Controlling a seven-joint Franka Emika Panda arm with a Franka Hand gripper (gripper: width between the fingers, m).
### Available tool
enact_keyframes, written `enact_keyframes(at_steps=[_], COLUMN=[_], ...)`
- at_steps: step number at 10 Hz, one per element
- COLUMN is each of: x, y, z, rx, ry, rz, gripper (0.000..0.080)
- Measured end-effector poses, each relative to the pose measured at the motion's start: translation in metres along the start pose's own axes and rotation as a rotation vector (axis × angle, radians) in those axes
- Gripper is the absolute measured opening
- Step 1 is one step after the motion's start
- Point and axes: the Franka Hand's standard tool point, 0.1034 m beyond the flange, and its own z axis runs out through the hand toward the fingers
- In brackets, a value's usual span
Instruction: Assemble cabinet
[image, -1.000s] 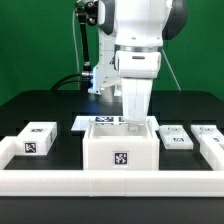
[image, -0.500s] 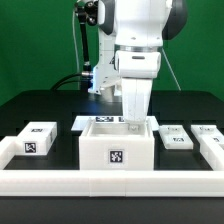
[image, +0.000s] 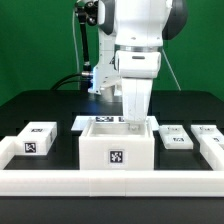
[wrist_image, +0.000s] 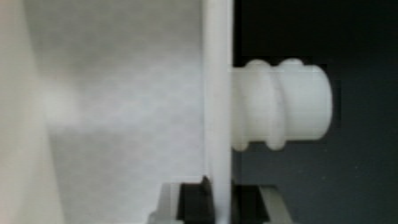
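The cabinet body (image: 118, 150) is a white open-topped box with a tag on its front, standing at the table's middle front. My gripper (image: 135, 124) reaches down from above into its far right corner. In the wrist view the fingers (wrist_image: 189, 200) stand on either side of a thin white wall (wrist_image: 219, 90) of the body, shut on it, gripper (wrist_image: 222, 200). A ridged white peg (wrist_image: 285, 104) sticks out from that wall's outer side. One fingertip shows inside the box above its near rim in the exterior view.
A small white tagged block (image: 38, 138) lies on the exterior view's left, two more (image: 173, 137) (image: 208, 134) on the right. The marker board (image: 98, 122) lies behind the body. A long low white rail (image: 110, 181) runs along the front and sides.
The cabinet body has shifted slightly toward the exterior view's left since one second ago; nothing has moved in the last half second.
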Motion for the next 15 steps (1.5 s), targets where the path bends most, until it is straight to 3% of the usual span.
enact_keyframes(at_steps=[4,7,11,15], x=[0.016,0.04,0.078,0.088], y=[0.028,0.044,0.044,0.044], z=[-0.009,-0.008,-0.004,-0.002], rx=[-0.034,-0.029,-0.007,-0.007], ry=[0.009,0.022,0.036,0.048], rz=[-0.032,-0.036,-0.049,-0.064], gripper=[0.0028,0.0028,0.0028,0.0028])
